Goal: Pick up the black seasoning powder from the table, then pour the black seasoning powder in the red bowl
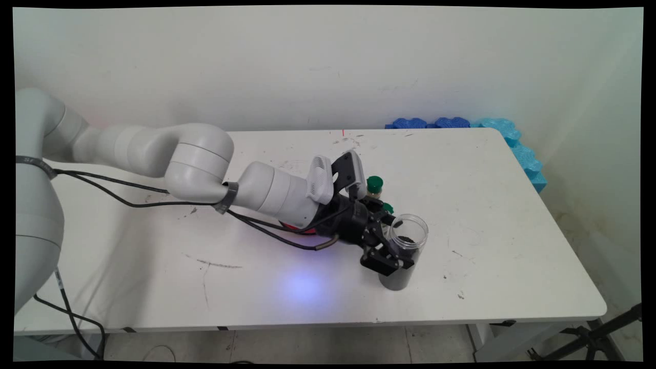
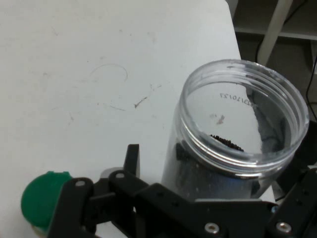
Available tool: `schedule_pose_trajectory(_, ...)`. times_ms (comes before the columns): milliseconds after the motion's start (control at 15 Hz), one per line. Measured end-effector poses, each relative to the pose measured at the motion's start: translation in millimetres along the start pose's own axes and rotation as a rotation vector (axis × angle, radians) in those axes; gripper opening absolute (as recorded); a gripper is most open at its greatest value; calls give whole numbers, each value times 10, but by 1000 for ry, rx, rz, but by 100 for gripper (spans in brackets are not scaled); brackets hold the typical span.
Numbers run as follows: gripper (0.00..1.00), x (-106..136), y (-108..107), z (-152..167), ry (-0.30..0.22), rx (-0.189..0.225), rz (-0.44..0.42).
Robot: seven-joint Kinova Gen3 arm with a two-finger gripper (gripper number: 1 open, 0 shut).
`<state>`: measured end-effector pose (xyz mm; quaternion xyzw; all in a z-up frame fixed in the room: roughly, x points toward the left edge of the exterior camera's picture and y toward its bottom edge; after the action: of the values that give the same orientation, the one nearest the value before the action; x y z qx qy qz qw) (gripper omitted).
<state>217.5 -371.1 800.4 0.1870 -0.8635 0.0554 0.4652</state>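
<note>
The jar stood upright on the table, toward the right of its middle and nearer the front edge than the wall. Its long axis ran vertical, with the open mouth pointing straight up. It was clear plastic with a threaded rim, no lid on it, and filled most of the way with dark grains; in the hand view the grain level lay a little below the neck and a faint printed code showed on the inside wall.

The gripper was starting to close on the jar, 1 finger against its near side and the other at its far side, taking it on the upper body just below the rim. The arm reached in low from the left, slanting down toward the table, with black cables trailing under it.

Just behind the gripper stood a small bottle with a green cap, also upright; the hand view showed its green top beside the linkage. A red thing lay mostly hidden under the wrist. Blue foam lined the table's far right corner.
</note>
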Motion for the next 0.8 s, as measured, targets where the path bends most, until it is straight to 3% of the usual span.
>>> schedule_pose_trajectory(133,100,9,-7,19,2,-1,-1)
schedule_pose_trajectory(200,0,15,-12,25,3,-2,-1)
schedule_pose_trajectory(800,0,130,-23,-144,4,-32,6)
